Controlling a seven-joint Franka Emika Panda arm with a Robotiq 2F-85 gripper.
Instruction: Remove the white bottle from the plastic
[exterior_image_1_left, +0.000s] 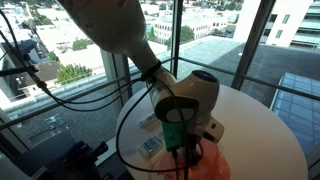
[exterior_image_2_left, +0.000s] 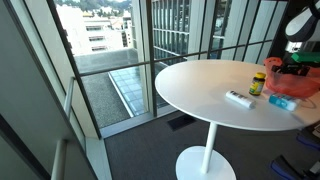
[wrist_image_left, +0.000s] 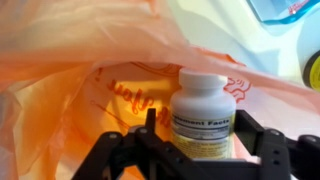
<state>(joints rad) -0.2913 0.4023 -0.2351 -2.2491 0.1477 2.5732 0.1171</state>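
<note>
White pill bottle (wrist_image_left: 203, 112) lying on its side inside the open mouth of the orange plastic bag (wrist_image_left: 60, 95), gripper (wrist_image_left: 198, 140) reaching into the bag with a finger on either side of the bottle, actual clamping impossible to tell, bag resting on a round white table (exterior_image_1_left: 262, 128), blue-and-white packet (exterior_image_1_left: 150, 146) just beside the bag.

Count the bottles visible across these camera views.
2: a white bottle inside the orange bag, between the jaws; a yellow bottle standing on the table. The bag may hide more.
</note>
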